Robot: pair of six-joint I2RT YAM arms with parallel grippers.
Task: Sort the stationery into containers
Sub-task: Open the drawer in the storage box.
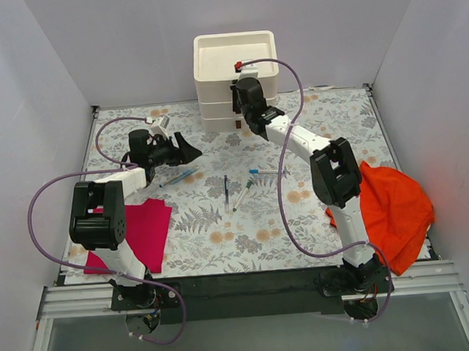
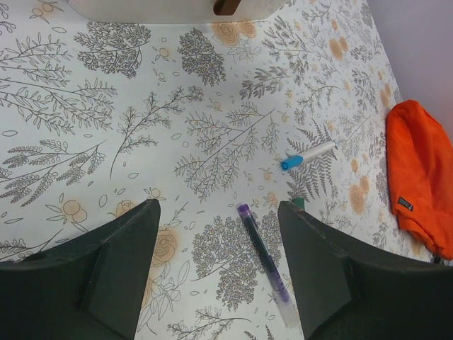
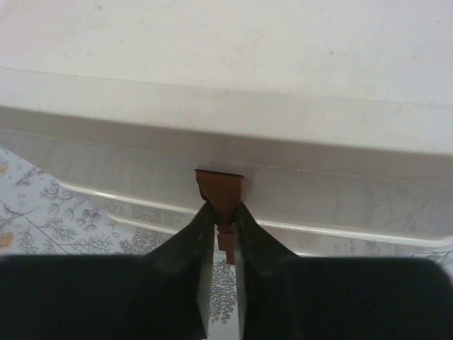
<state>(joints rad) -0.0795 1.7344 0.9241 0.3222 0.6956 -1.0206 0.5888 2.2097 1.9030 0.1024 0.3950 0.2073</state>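
Up close, the right gripper (image 3: pixel 223 214) clamps a brown handle (image 3: pixel 219 184) on the far drawers (image 3: pixel 212 85), a pinch the top view hides; the left gripper (image 2: pixel 218 211) hangs spread to the left of a purple pen (image 2: pixel 263 258) lying mid-table.

White arms (image 1: pixel 127 180), black joints (image 1: pixel 97 214) and hands (image 1: pixel 191 149) (image 1: pixel 243 126), purple cables (image 1: pixel 31 210).

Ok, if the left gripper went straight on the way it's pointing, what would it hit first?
Probably the floral table cover beyond the purple pen. Nothing shows in between. Depth is unclear, so it might land on a pen instead.
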